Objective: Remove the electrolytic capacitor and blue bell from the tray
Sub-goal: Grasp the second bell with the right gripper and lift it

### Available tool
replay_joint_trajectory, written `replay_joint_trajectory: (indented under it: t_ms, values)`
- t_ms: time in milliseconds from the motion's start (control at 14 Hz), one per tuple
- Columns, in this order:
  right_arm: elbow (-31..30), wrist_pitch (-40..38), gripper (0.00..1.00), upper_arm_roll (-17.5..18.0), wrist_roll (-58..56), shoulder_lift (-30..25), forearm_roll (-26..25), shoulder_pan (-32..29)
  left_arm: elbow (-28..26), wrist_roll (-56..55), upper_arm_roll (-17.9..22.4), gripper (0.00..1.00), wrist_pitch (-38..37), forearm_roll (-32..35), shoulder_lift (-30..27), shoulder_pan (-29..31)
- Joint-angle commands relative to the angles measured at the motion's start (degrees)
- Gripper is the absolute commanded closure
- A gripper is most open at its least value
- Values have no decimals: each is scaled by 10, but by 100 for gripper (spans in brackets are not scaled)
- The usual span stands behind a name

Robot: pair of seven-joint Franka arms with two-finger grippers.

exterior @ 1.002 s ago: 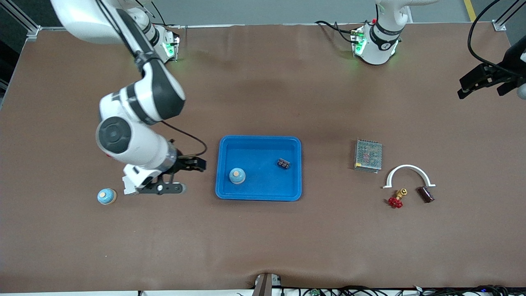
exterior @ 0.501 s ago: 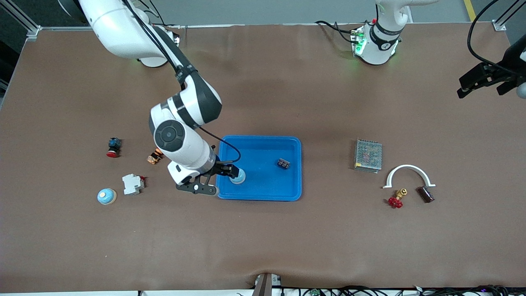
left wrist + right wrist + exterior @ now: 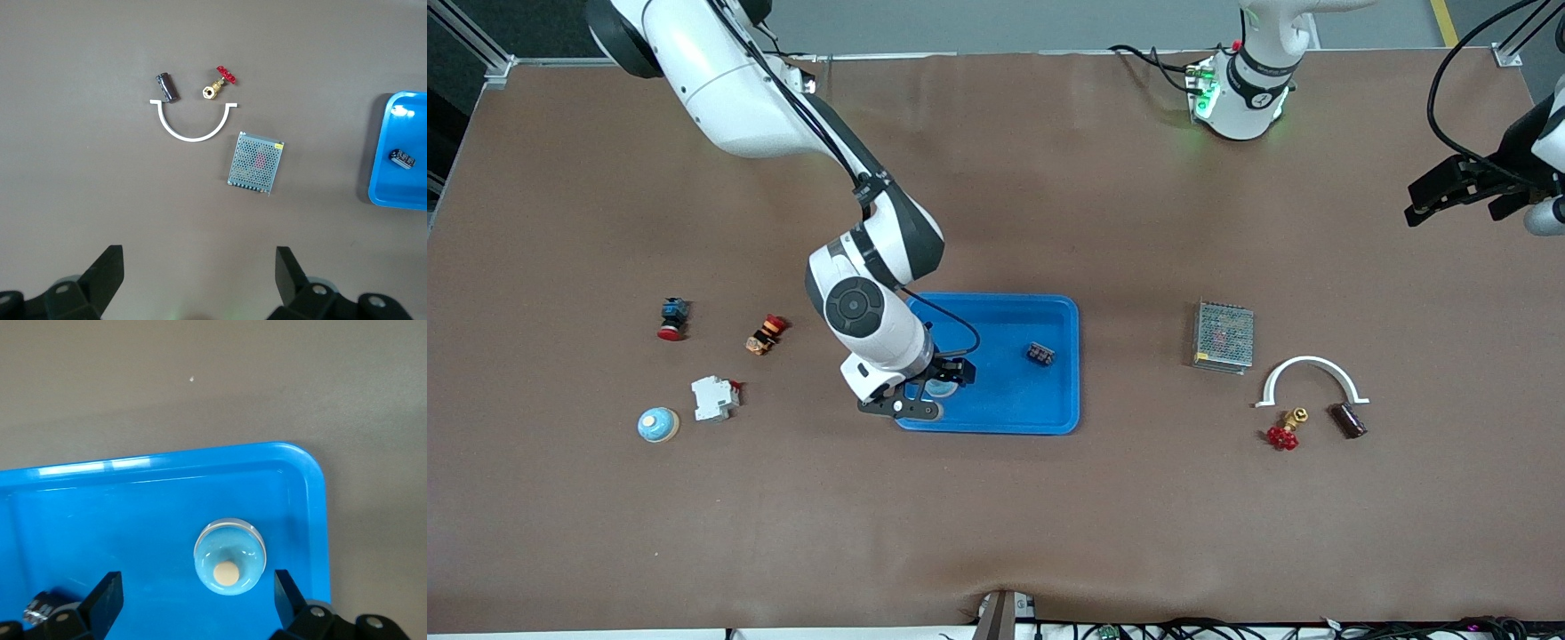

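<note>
A brown table [image 3: 1049,516] filled the front view, with the two arm bases along its top edge. A blue tray [image 3: 1040,418] sat at the centre of the frame. The right gripper [image 3: 941,384] hung over the tray's lower corner, toward the right arm's end of the table, its jaws spread wide and holding nothing. Directly beneath it a blue bell [image 3: 229,557] with a pale button sat in the tray; in the right wrist view the bell lay between the two open fingers [image 3: 101,600], close to the tray's rounded corner, not touched by them. A small black part [image 3: 1040,354] lay in the tray's upper portion, nearer the left arm's end.

The left gripper [image 3: 1463,191] waited high at the upper right edge of the frame, over bare table, its jaws also wide and empty.

In the lower right area, a dark capacitor [image 3: 1348,420] lay on the table just below one foot of a white arched clamp [image 3: 1307,364]. A red-handled brass valve [image 3: 1283,433] lay beside the capacitor, and a metal mesh box [image 3: 1224,336] sat above them, toward the tray.

In the centre left area lay a second blue bell [image 3: 658,425], a white breaker [image 3: 713,396], an orange switch [image 3: 765,334] and a red push button [image 3: 671,318], all apart from one another.
</note>
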Motion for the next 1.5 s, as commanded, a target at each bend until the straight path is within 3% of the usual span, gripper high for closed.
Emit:
replay_joint_trajectory:
  t_ms: [0, 72, 1431]
  values:
    - [-14, 11, 0, -6, 5, 3, -53, 6, 4, 5, -1, 0, 2, -6, -3, 2]
    - [-17, 17, 0, -6, 6, 6, -73, 6, 4, 5, -1, 0, 1, -6, -6, 3]
    - [-28, 85, 0, -6, 1, 54, -99, 20, -4, -5, -9, 0, -8, 14, -4, 0]
